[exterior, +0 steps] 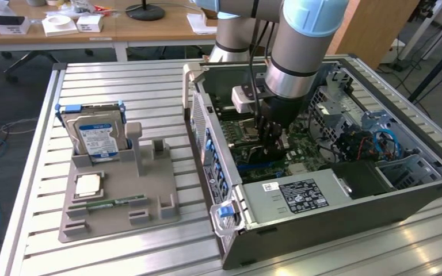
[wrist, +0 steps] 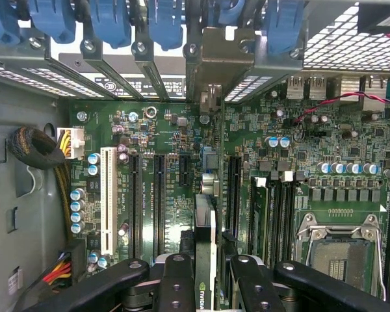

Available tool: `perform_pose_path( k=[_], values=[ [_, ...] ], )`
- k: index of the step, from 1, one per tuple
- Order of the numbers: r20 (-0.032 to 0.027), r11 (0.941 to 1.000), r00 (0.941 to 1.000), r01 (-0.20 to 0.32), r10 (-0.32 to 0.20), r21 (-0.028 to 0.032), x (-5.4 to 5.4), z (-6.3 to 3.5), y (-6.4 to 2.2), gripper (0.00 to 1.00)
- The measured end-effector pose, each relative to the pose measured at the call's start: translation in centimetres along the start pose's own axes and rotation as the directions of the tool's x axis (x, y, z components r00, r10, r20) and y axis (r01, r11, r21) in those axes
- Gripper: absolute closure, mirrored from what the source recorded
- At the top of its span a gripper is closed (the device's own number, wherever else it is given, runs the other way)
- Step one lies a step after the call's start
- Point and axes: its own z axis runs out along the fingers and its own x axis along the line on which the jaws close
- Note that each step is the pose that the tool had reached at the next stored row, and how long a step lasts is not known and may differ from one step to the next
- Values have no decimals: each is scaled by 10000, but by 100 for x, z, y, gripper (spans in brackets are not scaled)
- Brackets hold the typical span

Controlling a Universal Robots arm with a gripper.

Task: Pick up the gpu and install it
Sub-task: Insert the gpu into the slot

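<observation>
We read "NVIDIA" in white on the edge of the thin black rectangular gpu card (wrist: 205, 260), which our black two-fingered pincer (wrist: 205, 286) clamps edge-on between its fingers (wrist: 175, 283). The card's long axis runs straight away from the pincer toward the silver slot brackets with blue plastic clips (wrist: 166, 26), its metal end bracket at that far end. It stands over the green motherboard (wrist: 182, 195), between the black expansion slots on either side of the pincer. In the exterior view the pincer (exterior: 271, 150) reaches down into the open grey computer case (exterior: 324, 195), whose power supply carries a white label too small to read; the silver hard drive with a blue label (exterior: 94, 138) stands upright in a grey holder on the slatted metal counter (exterior: 129, 86), well apart from the pincer.
</observation>
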Motion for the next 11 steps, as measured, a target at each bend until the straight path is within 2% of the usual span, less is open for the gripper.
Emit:
perform_pose_path(
  k=[11],
  values=[
    [0, 10000, 10000, 0, 0, 1, 0, 5, 1, 74]
  ],
)
